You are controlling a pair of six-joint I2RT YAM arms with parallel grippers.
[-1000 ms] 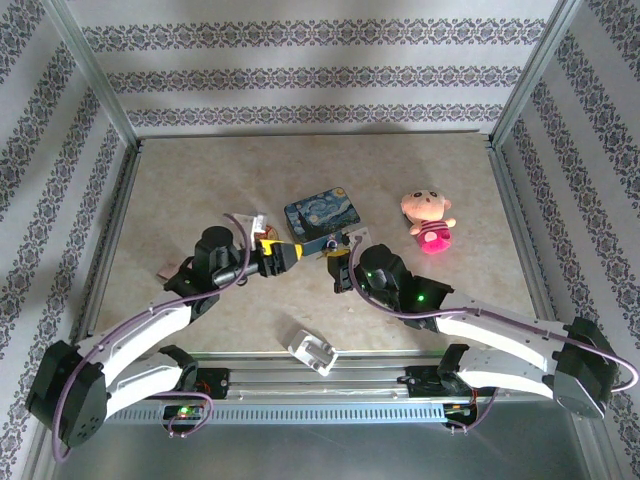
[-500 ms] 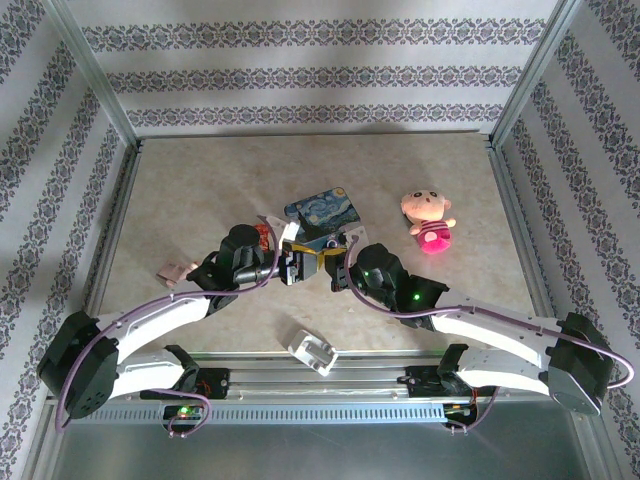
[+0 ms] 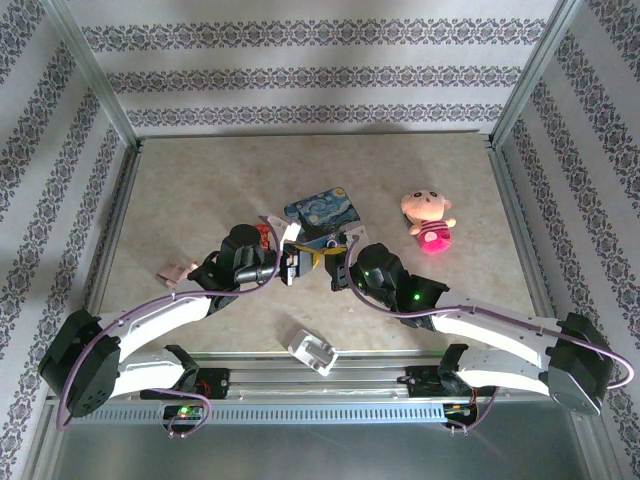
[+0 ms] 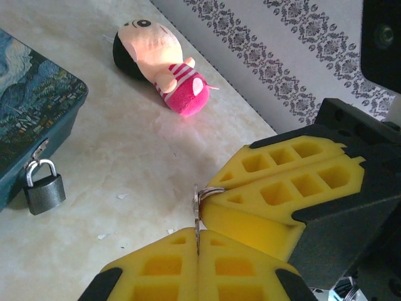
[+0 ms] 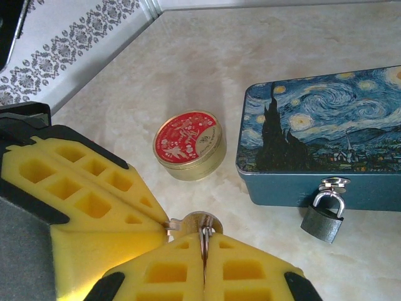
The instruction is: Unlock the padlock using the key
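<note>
Padlock [image 5: 324,221] hangs shut by its shackle from the hasp on the near wall of the blue painted tin [image 5: 326,125], just beyond the spot where the two arms meet over the bench [image 3: 200,190]. The key [image 5: 202,224] is held in the air between them. The left gripper [image 4: 197,241] has its jaws pressed together on one part of it, and the right gripper [image 5: 205,244] has its jaws closed on another, so both pinch it at once. This reads as a handover or regrasp, with insertion not yet begun. The next move likely calls for one gripper to let go, leaving the blade free and aimed at the keyhole, which is too small to make out. The lock dangles and may need steadying. A red-and-gold disc [image 5: 190,143] sits just left of the tin, close to the approach path. The plush doll [image 4: 160,63] lies well to the right and a white plug [image 3: 313,350] near the arm bases, both clear of the work.
</note>
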